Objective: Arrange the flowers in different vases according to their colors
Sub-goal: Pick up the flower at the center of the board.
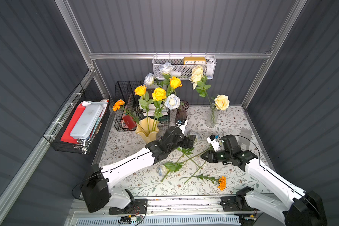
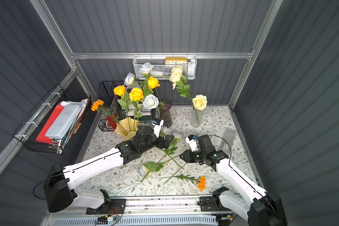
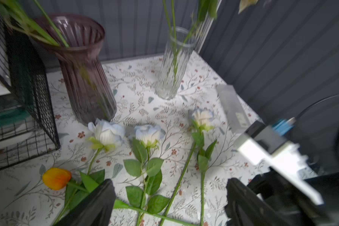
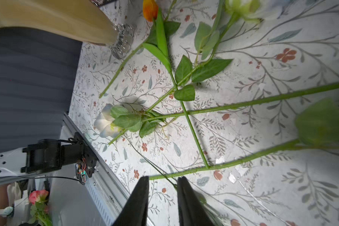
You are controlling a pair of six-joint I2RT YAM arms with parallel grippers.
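Loosely crossed on the middle of the counter (image 1: 129,182) lie the unsorted flowers: a bluish-white rose (image 1: 162,169) and, near the front edge, a marigold (image 1: 222,183). The left wrist view adds three more bluish-white roses (image 3: 148,134) and an orange bud (image 3: 56,178), lying just in front of the purple vase (image 1: 181,113). That vase stands at the back edge with green stems in it. Toward the left edge, the yellow vase (image 1: 147,130) holds yellow roses (image 1: 159,94) and a second marigold (image 1: 118,104). Toward the back right corner, the clear vase (image 1: 211,117) holds cream roses (image 1: 221,102). The left end effector (image 1: 191,141) hovers over the lying roses, jaws spread wide, gripping nothing. The right end effector (image 4: 162,179) hangs low over the crossed stems, jaws parted by a narrow gap, with nothing clamped; a stem end lies just off one fingertip. A frosted box (image 1: 245,137) lies near the right edge.
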